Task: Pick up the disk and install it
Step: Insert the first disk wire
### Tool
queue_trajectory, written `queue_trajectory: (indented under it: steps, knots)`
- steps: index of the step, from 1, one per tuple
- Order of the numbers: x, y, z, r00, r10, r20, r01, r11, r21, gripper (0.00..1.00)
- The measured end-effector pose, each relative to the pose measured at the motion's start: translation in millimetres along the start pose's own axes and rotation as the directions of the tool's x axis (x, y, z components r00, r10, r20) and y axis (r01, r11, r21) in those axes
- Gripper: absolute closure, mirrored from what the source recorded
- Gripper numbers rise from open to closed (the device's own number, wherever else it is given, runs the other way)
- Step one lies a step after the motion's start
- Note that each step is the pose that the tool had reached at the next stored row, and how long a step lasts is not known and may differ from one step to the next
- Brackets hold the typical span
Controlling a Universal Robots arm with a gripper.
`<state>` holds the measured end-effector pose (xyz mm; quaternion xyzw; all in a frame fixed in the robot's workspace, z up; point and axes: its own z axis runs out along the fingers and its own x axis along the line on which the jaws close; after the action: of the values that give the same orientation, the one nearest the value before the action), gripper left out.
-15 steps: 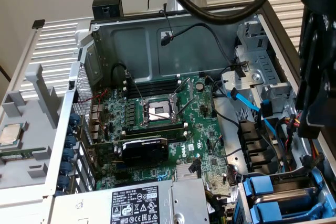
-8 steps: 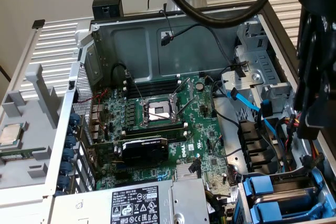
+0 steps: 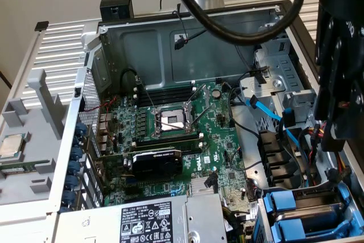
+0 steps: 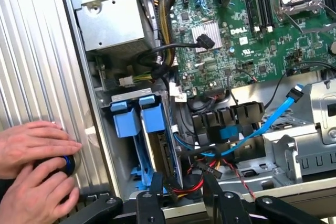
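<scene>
Two blue carrier handles (image 4: pixel 140 120) stand side by side in the drive cage at the case's corner. Behind one of them the thin edge of the disk (image 4: pixel 164 156) sits upright in its slot; its label is hidden. In the exterior view the same blue carriers (image 3: pixel 284 215) lie at the lower right, with silver metal between them. My gripper (image 4: pixel 181 188) hovers just above that cage, open, its black fingers (image 4: pixel 149 199) apart with only cables and the cage showing in the gap. In the exterior view the gripper (image 3: pixel 336 118) is a dark mass at the right edge.
A person's hands (image 4: pixel 34 166) rest on the ribbed table surface beside the cage, around a dark round object with a blue ring. Blue SATA cables (image 4: pixel 273 114) and red and black wires (image 4: pixel 210 169) cross near the cage. The motherboard (image 3: pixel 170 135), the power supply (image 3: pixel 148 220) and a loose processor chip (image 3: pixel 11 146) are also in view.
</scene>
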<state>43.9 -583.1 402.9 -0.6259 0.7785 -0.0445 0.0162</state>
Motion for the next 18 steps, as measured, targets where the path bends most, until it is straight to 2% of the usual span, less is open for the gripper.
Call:
queue_trajectory:
  steps: [5, 9, 13, 18]
  knots:
    - [15.4, 5.2, 2.3, 1.0000, -0.003, 0.0030, 0.003, 1.0000, -0.0012, 0.56]
    - [26.5, 8.2, 5.3, 0.9999, -0.008, 0.0112, 0.008, 1.0000, -0.0026, 0.56]
    - [26.7, 8.9, 7.9, 0.9971, -0.074, 0.0200, 0.074, 0.9973, -0.0010, 0.56]
    - [26.6, 8.8, 9.3, 0.9865, -0.162, 0.0276, 0.162, 0.9869, 0.0026, 0.56]
